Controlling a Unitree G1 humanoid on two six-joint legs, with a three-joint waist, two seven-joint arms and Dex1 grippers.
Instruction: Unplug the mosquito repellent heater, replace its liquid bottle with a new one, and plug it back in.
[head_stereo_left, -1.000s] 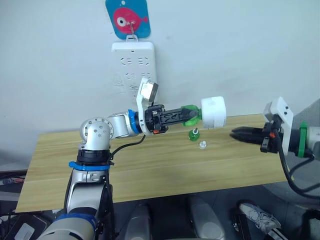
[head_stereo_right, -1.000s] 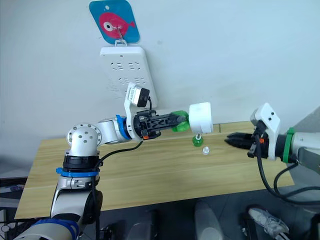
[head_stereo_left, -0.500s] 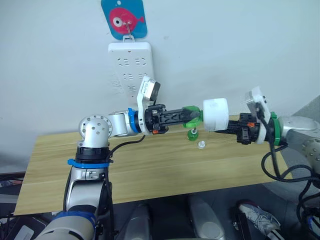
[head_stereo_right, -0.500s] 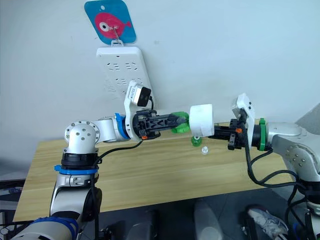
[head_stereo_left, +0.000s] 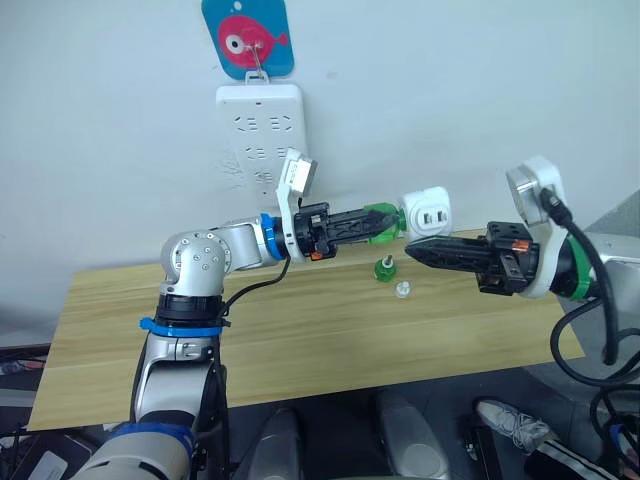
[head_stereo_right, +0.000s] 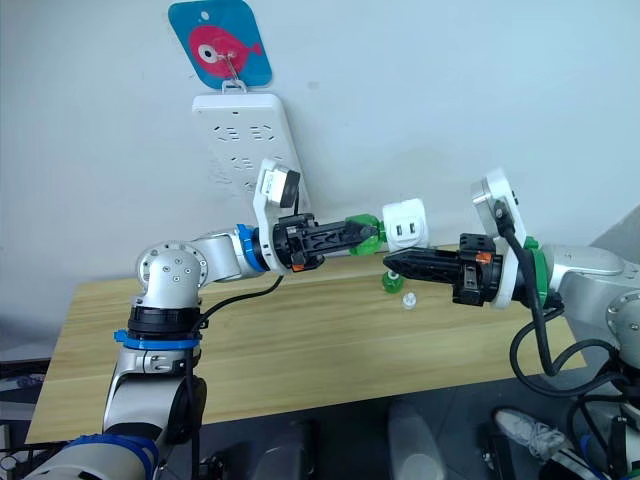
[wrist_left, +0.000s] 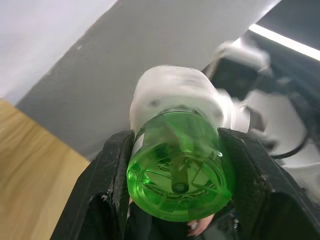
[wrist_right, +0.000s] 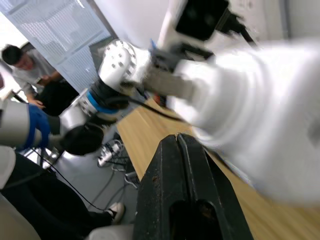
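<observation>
The white mosquito repellent heater (head_stereo_left: 428, 214) hangs in the air above the table's back edge, its two-pronged face turned toward me. A green liquid bottle (wrist_left: 177, 172) is screwed into it. My left gripper (head_stereo_left: 380, 222) is shut on that bottle, its black fingers (wrist_left: 112, 195) on either side of it. My right gripper (head_stereo_left: 415, 247) is shut and empty, its tip just below the heater and in front of it. A second small green bottle (head_stereo_left: 385, 268) stands on the table, with a clear cap (head_stereo_left: 403, 290) beside it.
A long white power strip (head_stereo_left: 262, 135) hangs on the wall under a blue fish hanger (head_stereo_left: 248, 37). The wooden table (head_stereo_left: 300, 330) spreads below both arms. In the right wrist view a person (wrist_right: 20, 65) sits far off.
My right gripper has moved up and in from the heater's right side and now points at it from below. The heater has turned about the held bottle, bringing its pronged face toward me.
</observation>
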